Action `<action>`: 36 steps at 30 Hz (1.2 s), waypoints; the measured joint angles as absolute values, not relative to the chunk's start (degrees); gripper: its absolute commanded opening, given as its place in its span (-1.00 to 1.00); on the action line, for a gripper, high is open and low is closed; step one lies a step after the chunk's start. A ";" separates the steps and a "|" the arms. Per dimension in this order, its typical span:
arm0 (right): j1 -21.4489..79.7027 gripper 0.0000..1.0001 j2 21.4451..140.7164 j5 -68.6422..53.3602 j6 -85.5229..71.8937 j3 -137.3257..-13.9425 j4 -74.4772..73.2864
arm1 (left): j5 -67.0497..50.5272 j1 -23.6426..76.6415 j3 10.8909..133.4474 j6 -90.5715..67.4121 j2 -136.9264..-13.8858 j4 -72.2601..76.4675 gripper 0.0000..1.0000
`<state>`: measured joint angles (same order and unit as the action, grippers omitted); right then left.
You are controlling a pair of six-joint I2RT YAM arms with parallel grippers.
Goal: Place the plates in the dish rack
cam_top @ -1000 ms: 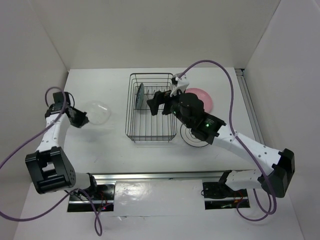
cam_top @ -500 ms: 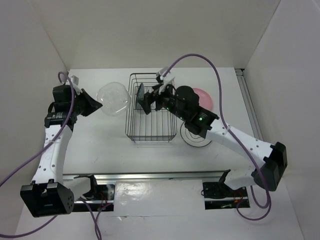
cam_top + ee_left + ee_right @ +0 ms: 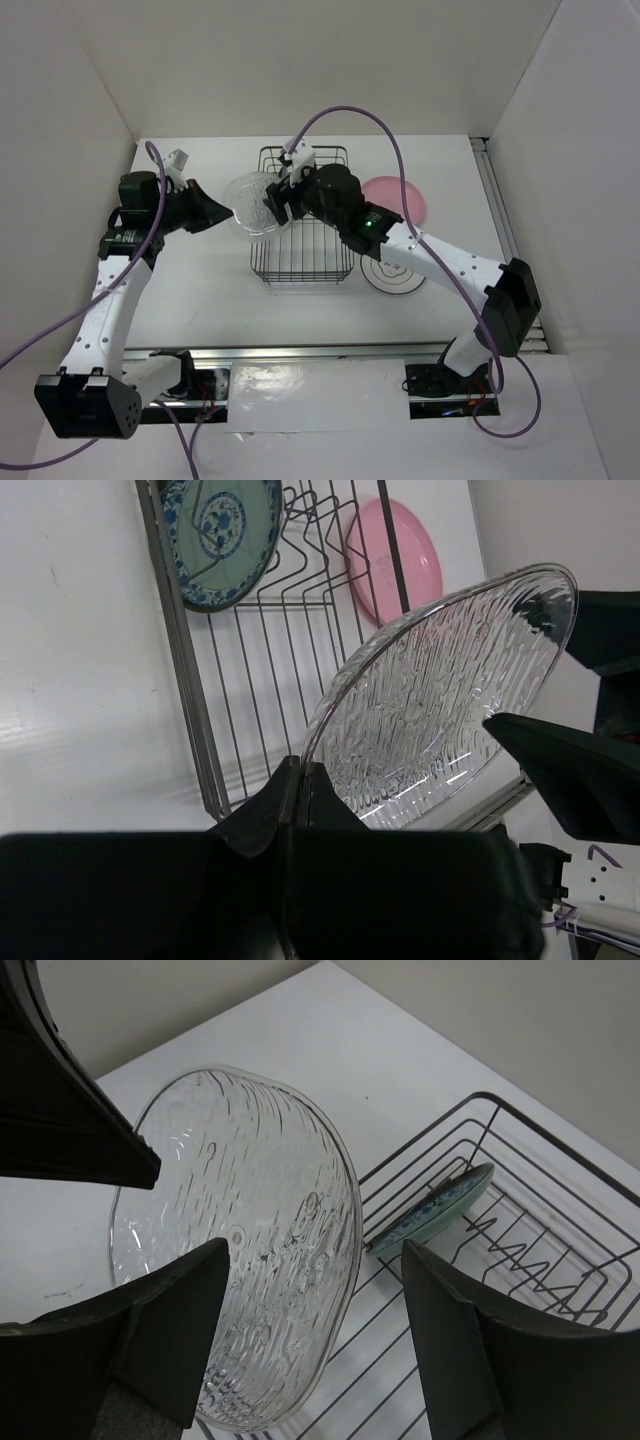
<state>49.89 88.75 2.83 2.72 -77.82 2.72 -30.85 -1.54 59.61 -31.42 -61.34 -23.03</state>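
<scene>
- Left gripper (image 3: 218,212), seen from above, is clamped on the rim of the glass plate (image 3: 250,205). The plate is tilted over the left edge of the dish rack (image 3: 300,262), and the right gripper (image 3: 273,202) is at its opposite side. On the table (image 3: 200,290), right of the rack, lie the pink plate (image 3: 397,196) and the white plate (image 3: 393,276).
- Left wrist: the fingers pinch the glass plate's near edge. The teal plate (image 3: 222,535) stands upright among the rack's prongs.
- Right wrist: the fingers stand apart with the glass plate's rim between them. I cannot tell whether they touch it.
</scene>
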 measured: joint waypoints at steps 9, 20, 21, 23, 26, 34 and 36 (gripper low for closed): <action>49.87 -0.35 89.38 3.75 2.81 -77.95 2.04 | -31.35 -1.26 59.59 -31.38 -61.25 -22.24 -1.00; 49.63 -1.00 89.41 4.32 0.23 -78.39 2.24 | -29.93 -1.28 59.13 -31.24 -61.23 -21.82 -1.00; 49.63 -1.00 89.41 4.40 -0.08 -78.39 2.24 | -29.93 -1.28 59.13 -31.22 -61.23 -21.80 -1.00; 49.63 -1.00 89.43 4.99 -0.62 -78.39 2.26 | -29.95 -1.28 59.13 -31.24 -61.23 -21.78 -0.67; 49.76 -1.00 89.52 7.84 -1.61 -78.48 2.26 | -29.23 -1.23 59.11 -30.98 -61.12 -21.85 0.80; 49.87 -1.00 89.78 33.91 -5.30 -81.08 -1.76 | -17.69 -1.74 58.65 -33.12 -58.46 -24.82 1.00; 49.82 -1.00 89.93 41.74 -6.26 -83.29 -3.05 | -14.74 -3.03 58.65 -33.56 -59.07 -26.13 1.00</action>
<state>49.82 89.93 41.74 -6.26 -83.29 -3.05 -14.74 -3.03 58.65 -33.56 -59.07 -26.13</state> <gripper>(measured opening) 0.112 0.999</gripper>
